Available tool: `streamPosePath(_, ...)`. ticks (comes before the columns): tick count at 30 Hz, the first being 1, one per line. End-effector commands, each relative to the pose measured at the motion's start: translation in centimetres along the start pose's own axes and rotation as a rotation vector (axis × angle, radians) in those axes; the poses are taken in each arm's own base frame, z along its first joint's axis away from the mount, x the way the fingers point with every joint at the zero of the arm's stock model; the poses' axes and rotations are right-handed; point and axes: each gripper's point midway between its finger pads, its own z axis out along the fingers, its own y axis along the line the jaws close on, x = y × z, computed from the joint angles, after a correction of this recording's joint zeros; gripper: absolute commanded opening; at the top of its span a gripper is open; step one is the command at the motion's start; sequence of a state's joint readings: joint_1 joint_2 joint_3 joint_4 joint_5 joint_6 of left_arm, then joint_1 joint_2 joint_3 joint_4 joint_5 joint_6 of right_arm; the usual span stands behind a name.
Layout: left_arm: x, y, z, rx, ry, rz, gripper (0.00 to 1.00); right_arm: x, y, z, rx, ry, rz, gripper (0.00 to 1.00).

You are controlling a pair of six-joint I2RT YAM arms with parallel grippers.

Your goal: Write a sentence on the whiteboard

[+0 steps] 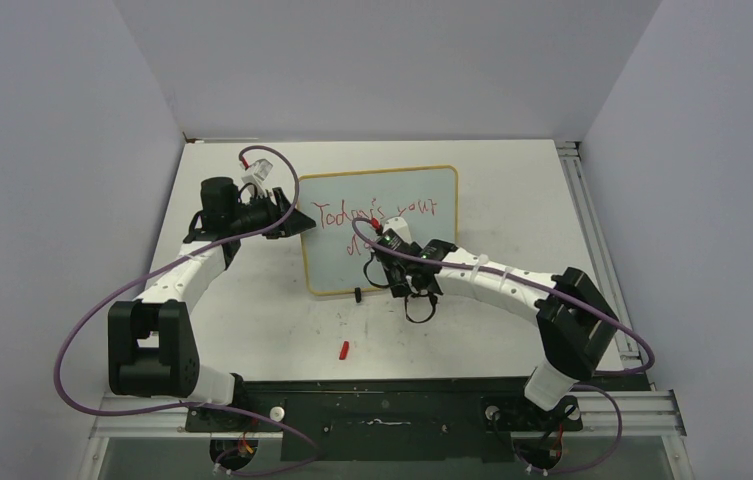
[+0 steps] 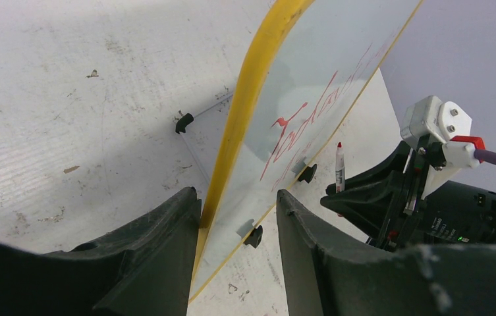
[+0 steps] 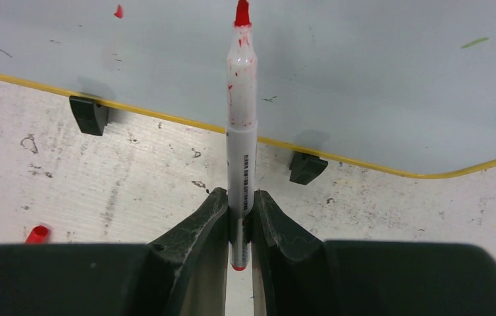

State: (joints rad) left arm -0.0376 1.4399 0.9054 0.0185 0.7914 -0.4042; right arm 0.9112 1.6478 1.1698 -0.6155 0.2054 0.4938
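From above, the whiteboard stands tilted in the middle of the table. The sentence runs in red across the top part of the whiteboard. I can read "Today's your", and a small red mark sits under it as a second line. The left gripper is at the whiteboard's left edge. The right gripper is in front of the whiteboard's lower middle, just under the words. A small red cap lies on the table in front of the whiteboard, apart from it.

From the left wrist, the whiteboard's yellow frame goes between the two dark fingers. The jaws are about half open and stand loosely around that edge. Black clip feet stick out under the whiteboard. The marker points at the whiteboard's front.

From the right wrist, the jaws are squeezed almost fully closed on the marker's white body. Its red tip points at the whiteboard's white face, above the bottom frame. I cannot tell if the tip touches. Two clip feet sit under the whiteboard's bottom edge, one on each side of the marker.
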Motion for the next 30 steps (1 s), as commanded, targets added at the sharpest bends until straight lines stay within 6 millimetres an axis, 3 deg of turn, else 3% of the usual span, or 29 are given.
streamPosePath(1, -1.2, -2.5, -0.6, 0.074, -0.034, 0.067, 0.44, -0.9, -0.6, -0.4, -0.003, -0.032, 0.002, 0.05)
streamPosePath(30, -1.2, -2.5, -0.5, 0.074, -0.034, 0.068, 0.44, -1.0, -0.8, 2.0, -0.018, 0.006, -0.007, 0.05)
